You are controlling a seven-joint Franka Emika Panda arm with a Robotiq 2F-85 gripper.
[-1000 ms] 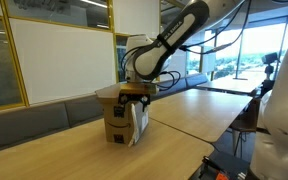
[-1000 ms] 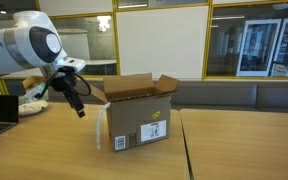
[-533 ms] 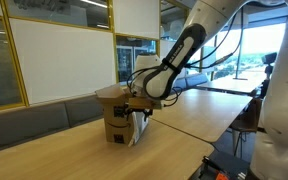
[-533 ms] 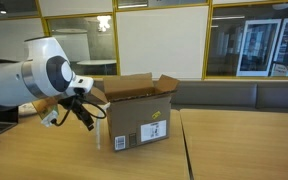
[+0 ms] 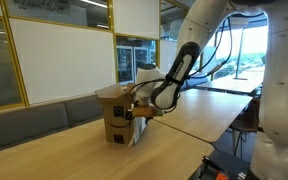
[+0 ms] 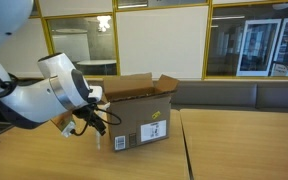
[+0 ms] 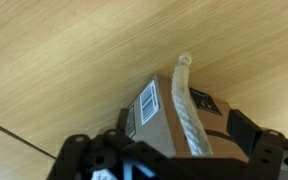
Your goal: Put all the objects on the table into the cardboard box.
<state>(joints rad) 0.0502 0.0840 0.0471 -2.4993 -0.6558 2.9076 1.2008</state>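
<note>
Against the cardboard box (image 5: 117, 112), in an exterior view: long white piece (image 5: 136, 131) leans on the surface (image 5: 184, 125), claw (image 5: 138, 112) just above. In an exterior view claw (image 6: 88, 124) sits left of box, mostly hiding piece. Wrist view alone shows jaws apart, empty, and rope twist: probably light, floppy; pinch mid-length.

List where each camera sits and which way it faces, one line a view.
Exterior view: above table height, looking down along the table at the cardboard box; the arm reaches in from the right.
Exterior view: facing the box's labelled side; the arm fills the left foreground.
Wrist view: looks down on the box and long white piece; the open gripper frames the bottom.
Shared: all three show the box.
</note>
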